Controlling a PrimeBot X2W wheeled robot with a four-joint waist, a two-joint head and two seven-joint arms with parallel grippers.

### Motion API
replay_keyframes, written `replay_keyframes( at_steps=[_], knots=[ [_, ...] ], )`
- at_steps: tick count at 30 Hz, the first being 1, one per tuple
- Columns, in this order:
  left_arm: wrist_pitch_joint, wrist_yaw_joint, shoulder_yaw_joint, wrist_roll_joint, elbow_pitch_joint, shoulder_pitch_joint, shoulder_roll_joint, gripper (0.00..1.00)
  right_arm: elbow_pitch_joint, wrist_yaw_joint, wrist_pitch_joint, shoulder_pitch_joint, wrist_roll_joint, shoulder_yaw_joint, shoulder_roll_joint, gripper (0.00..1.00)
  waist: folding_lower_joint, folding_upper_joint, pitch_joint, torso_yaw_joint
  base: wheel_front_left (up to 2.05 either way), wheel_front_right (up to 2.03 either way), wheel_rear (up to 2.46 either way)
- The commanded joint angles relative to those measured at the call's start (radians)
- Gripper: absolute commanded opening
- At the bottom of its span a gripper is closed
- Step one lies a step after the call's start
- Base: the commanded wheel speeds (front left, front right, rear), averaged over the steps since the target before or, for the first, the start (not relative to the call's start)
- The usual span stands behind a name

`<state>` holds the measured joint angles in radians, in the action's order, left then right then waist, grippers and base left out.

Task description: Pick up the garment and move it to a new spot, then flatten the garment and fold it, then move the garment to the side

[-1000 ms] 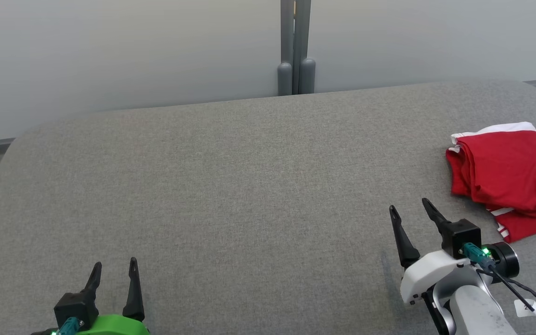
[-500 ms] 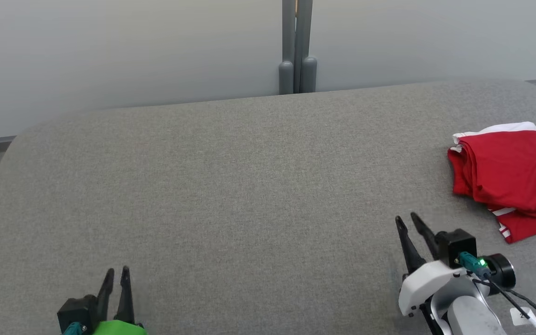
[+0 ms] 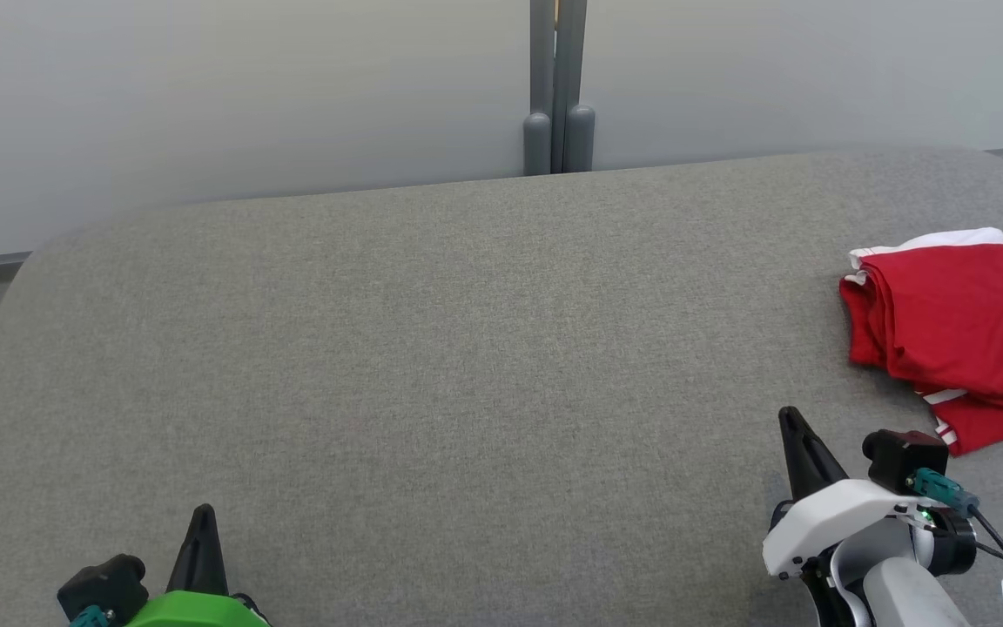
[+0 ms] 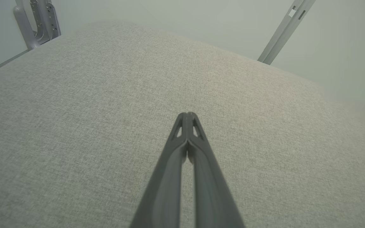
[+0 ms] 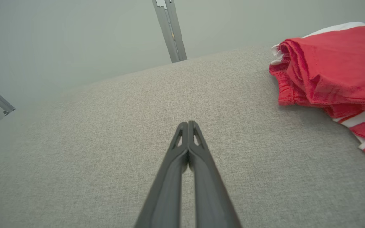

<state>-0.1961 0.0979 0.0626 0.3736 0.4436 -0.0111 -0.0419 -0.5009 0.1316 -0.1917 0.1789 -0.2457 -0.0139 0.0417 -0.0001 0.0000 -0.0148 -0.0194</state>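
Since the red garment (image 3: pixel 954 322) folded at the right edge of the surface (image 3: pixel 432 348) looks light, soft and floppy, I'd pinch through its layered near hem; left tool (image 4: pixel 187 114) and right tool (image 5: pixel 188 123) are both closed tight, empty.

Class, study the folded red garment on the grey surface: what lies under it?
The red garment rests directly on the grey fabric surface. Its own white and striped lower layers peek out at the edges. Anything beneath the folds is covered.
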Motion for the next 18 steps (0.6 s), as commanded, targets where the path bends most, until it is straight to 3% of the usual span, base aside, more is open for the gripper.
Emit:
replay_keyframes(
  at_steps=[1, 18],
  knots=[
    [0.006, 0.005, 0.003, 0.039, -0.024, -0.028, -0.004, 0.0, 0.025, 0.0, 0.008, 0.009, -0.044, 0.005, 0.003, 0.0, 0.0001, 0.0, 0.0, 0.0, 0.0, 0.0, 0.0],
    [0.076, 0.012, 0.011, 0.332, -0.071, -0.046, -0.006, 0.0, 0.087, 0.0, 0.079, -0.013, -0.368, 0.033, 0.005, 0.0, 0.0001, 0.0, 0.003, 0.003, 0.0, 0.0, 0.0]
  ],
)
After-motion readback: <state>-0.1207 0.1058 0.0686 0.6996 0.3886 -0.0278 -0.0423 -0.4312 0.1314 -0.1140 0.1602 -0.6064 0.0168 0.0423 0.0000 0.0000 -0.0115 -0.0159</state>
